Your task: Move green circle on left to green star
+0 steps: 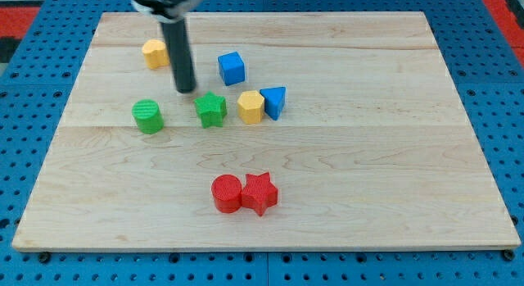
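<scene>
The green circle (148,115) is seen in the left half of the wooden board (368,196), with the green star (211,109) a short way to its right, the two not touching. The tip (187,90) is placed just above the gap between them, nearer the star's upper left, touching neither. No claw is fitted, so nothing is held; only a plain rod is shown. The approach step is judged to be in hand. For the next move, the tip must be brought round to the circle's left side so it can be pushed rightwards to the star.
</scene>
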Action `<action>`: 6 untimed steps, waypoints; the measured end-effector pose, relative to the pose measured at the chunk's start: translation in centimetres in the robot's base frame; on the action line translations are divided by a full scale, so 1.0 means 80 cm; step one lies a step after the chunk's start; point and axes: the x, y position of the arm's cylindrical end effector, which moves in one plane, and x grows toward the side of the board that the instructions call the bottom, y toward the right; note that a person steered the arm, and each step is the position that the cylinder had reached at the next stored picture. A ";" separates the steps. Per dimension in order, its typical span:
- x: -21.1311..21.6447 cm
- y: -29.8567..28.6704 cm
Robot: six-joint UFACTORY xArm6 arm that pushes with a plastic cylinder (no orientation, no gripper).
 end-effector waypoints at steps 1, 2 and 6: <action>-0.004 -0.132; 0.044 -0.182; 0.115 0.019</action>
